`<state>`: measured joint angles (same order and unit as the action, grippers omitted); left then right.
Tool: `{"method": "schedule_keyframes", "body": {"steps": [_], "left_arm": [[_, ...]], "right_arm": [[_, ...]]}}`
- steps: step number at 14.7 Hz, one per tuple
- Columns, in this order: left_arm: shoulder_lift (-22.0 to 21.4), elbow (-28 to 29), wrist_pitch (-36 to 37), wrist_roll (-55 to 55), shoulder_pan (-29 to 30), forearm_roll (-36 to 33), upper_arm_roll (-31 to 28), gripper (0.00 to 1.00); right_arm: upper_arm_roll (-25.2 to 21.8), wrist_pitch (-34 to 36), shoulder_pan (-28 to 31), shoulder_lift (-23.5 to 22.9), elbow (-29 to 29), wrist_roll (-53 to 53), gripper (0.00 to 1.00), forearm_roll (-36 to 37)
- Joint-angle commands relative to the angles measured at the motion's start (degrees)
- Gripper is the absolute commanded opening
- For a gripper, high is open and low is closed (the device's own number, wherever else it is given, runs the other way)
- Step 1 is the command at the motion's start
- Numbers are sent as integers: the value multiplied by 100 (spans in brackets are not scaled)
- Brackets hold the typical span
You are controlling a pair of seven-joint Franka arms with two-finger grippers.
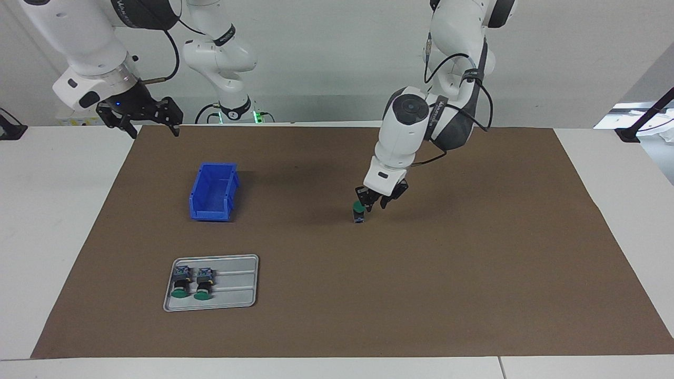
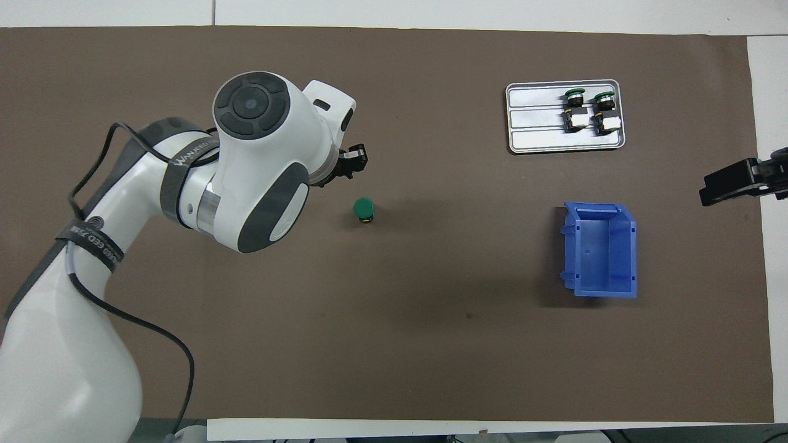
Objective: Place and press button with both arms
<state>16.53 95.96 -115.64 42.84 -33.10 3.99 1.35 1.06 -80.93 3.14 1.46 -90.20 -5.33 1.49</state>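
Facing view: the button [image 1: 359,212] stands upright, green cap up, on the brown mat [image 1: 474,273] near its middle. The left gripper [image 1: 377,202] hangs just beside it, fingers parted, gripping nothing. The right gripper [image 1: 150,122] waits, spread wide and empty, over the mat's edge at the right arm's end. A blue bin [image 1: 213,191] sits toward that end; farther from the robots, a grey tray [image 1: 237,284] carries two more buttons [image 1: 192,283] lying on their sides.

Overhead view: nothing lies between button [image 2: 364,210] and bin [image 2: 600,249]. White table [image 2: 772,123] borders the mat
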Motion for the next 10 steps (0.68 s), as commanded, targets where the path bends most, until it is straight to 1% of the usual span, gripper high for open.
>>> {"method": "schedule_keyframes", "body": {"steps": [1,2,3,10], "left_arm": [[-272,19,470,-485,268,-91,6,89],[-334,19,576,-600,365,-91,-3,95],[-395,11,716,-732,531,-100,-21,99],[-993,19,1648,-2322,1919,-100,-30,99]], "right_arm": [[17,-2,20,126,-147,76,99,-61],[17,-2,20,126,-147,76,99,-61],[17,-2,20,126,-147,76,99,-61],[17,-2,20,126,-147,76,99,-61]]}}
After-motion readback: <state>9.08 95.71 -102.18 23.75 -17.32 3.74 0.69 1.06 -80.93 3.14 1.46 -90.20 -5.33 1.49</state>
